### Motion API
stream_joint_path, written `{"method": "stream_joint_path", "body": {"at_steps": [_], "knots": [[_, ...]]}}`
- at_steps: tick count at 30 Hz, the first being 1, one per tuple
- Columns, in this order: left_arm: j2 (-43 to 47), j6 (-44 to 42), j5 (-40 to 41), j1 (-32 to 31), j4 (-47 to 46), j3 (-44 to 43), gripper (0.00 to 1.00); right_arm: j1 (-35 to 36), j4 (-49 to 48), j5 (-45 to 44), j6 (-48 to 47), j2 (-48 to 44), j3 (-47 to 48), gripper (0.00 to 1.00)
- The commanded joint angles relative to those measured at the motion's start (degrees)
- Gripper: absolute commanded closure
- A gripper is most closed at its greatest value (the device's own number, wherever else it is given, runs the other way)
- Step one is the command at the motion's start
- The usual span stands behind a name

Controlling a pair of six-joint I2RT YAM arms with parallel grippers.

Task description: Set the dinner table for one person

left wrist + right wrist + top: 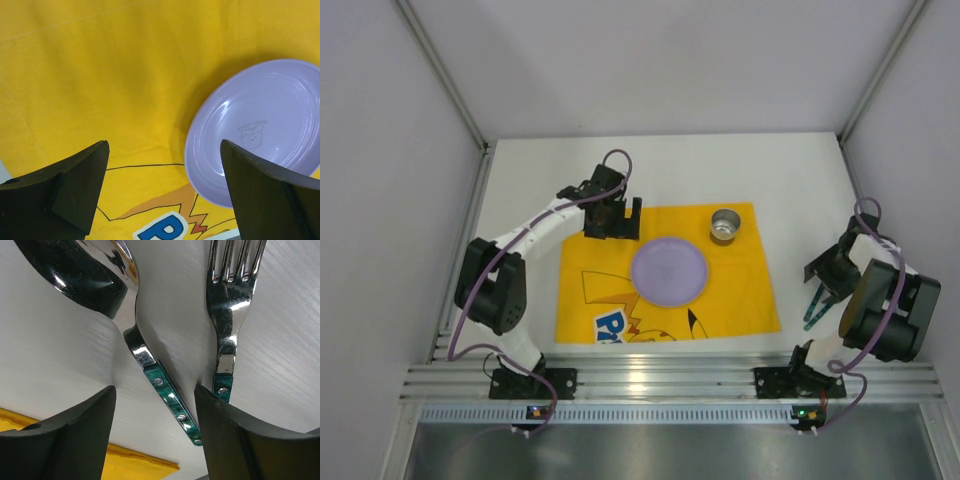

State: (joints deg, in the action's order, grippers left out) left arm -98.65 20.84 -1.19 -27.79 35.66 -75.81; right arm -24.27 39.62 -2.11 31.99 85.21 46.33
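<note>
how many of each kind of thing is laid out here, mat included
purple plate: 1
metal cup: 1
spoon: 1
fork: 1
yellow mat: 1
total: 5 on the dinner table

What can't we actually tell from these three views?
- Right wrist: fork handle end sits behind a finger; spoon bowl is cut by the top edge.
- Top view: both lie mostly under the right arm.
- Top view: cup contents are too small to see.
- Left wrist: plate is cut by the right edge.
</note>
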Motion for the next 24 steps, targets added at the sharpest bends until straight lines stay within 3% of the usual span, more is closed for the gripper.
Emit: {"method": "stream_joint_path", "body": {"at_steps": [1, 4, 6, 7, 8, 10, 11, 14, 20, 24], "knots": [[4.17, -0.36, 0.66, 0.37, -2.17, 1.19, 0.02, -0.78, -1.47, -3.77, -0.87, 0.92, 1.75, 0.36], [4.87, -0.45, 0.75, 0.63, -2.70, 2.07, 0.02, -0.78, -2.26, -4.65, -1.31, 1.62, 1.14, 0.38], [5.05, -0.45, 0.49, 0.98, -2.96, 2.42, 0.02, -0.78, -3.05, -4.66, -1.31, 2.41, 0.52, 0.46], [4.96, -0.54, 0.40, 1.25, -2.96, 2.86, 0.02, -0.78, -3.75, -4.22, -1.31, 3.55, 0.35, 0.51], [5.05, -0.62, 0.40, 1.42, -3.14, 2.95, 0.02, -0.69, -4.10, -3.96, -1.31, 4.08, 0.17, 0.64], [5.05, -0.89, 0.05, 2.03, -3.31, 3.39, 0.02, -0.51, -4.72, -3.52, -1.31, 5.57, -0.10, 0.73], [5.05, -0.98, 0.05, 2.30, -3.40, 3.56, 0.02, -0.43, -4.90, -3.60, -1.40, 5.93, -0.10, 0.84], [4.87, -1.07, -0.48, 3.09, -3.49, 3.92, 0.02, 0.54, -4.38, -3.69, -1.58, 6.72, 1.13, 1.00], [4.17, -1.59, -0.74, 3.62, -3.14, 2.60, 0.02, 6.15, 0.71, -6.32, -2.54, 6.02, 11.57, 1.00], [3.99, -1.68, -0.39, 3.71, -2.35, 0.76, 0.02, 12.66, 6.08, -8.00, -2.02, 6.11, 25.52, 1.00]]}}
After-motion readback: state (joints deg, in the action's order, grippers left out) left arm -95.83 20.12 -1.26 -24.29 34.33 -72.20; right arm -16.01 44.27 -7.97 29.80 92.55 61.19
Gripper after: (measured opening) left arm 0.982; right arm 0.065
